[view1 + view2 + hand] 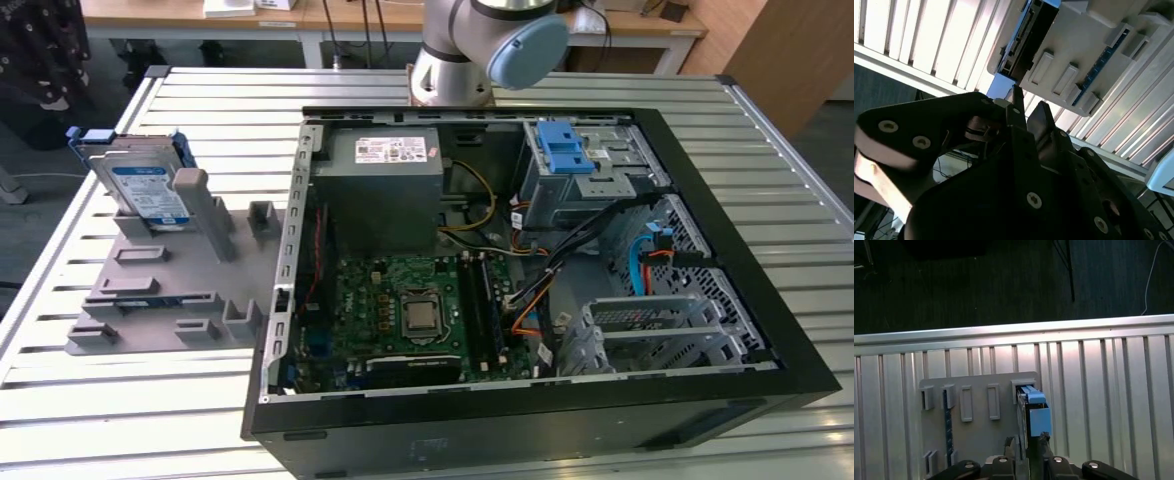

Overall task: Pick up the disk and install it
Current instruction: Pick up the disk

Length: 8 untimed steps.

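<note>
exterior view: high, set back, looking down across the bench (pixel 200 420) and open computer case (pixel 534 420) toward the arm's base (pixel 451 75). first wrist view: overhead, facing straight down. second wrist view: close, oblique, past the gripper (pixel 1029 107). all three share the grey holder (pixel 160 290).

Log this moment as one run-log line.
gripper: open, holding nothing | nearest: disk | disk: upright in grey holder, ungrasped | computer case: open, disk not installed
</note>
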Each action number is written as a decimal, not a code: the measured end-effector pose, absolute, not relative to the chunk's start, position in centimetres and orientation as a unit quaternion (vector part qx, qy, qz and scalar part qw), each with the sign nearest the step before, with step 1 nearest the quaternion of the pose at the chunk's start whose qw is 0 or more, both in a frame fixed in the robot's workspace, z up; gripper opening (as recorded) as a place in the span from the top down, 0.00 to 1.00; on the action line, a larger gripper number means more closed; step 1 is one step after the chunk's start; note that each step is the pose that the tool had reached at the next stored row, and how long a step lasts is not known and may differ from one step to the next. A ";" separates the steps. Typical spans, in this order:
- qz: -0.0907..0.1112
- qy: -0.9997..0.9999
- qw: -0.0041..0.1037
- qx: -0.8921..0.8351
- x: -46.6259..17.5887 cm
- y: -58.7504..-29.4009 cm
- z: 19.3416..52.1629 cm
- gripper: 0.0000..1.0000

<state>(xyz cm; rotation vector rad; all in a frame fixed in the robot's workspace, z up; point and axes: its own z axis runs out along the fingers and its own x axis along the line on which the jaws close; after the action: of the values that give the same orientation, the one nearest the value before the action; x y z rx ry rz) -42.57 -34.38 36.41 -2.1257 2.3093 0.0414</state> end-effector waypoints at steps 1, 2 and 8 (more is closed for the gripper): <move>0.013 0.736 0.001 -0.677 -42.6 -34.4 36.4 0.71; 0.013 0.736 0.002 -0.677 -42.6 -34.4 36.4 0.65; 0.008 0.731 0.007 -0.683 -42.8 -34.3 35.6 0.47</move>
<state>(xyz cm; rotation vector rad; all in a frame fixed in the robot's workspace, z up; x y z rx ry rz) -42.84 -34.30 35.55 -2.1355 2.2862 0.0265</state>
